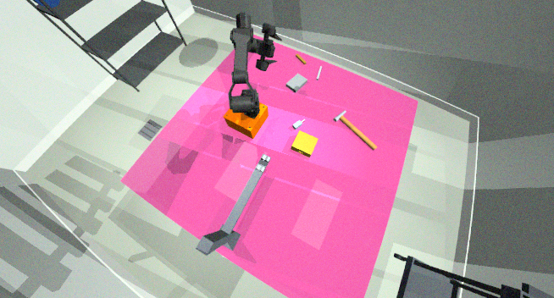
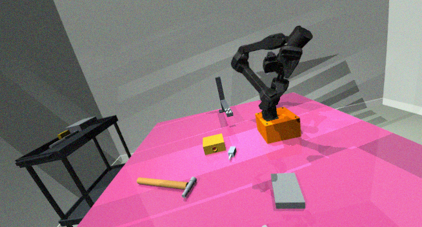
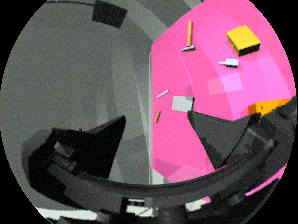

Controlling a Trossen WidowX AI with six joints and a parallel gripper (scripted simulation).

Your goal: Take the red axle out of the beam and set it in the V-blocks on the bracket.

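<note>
The beam, a yellow block, stands on the pink mat. Red shows in the round hole of its side, where the axle sits; little of it can be seen. The grey bracket is a long bar with pale V-blocks at its end; nothing lies in them. My gripper is open and empty, raised beyond the orange base, far from the beam and bracket. In the exterior view the arm partly hides its fingers.
The arm stands on an orange block. A small pale tool lies near the beam. A hammer, a grey plate and two small sticks lie farther off.
</note>
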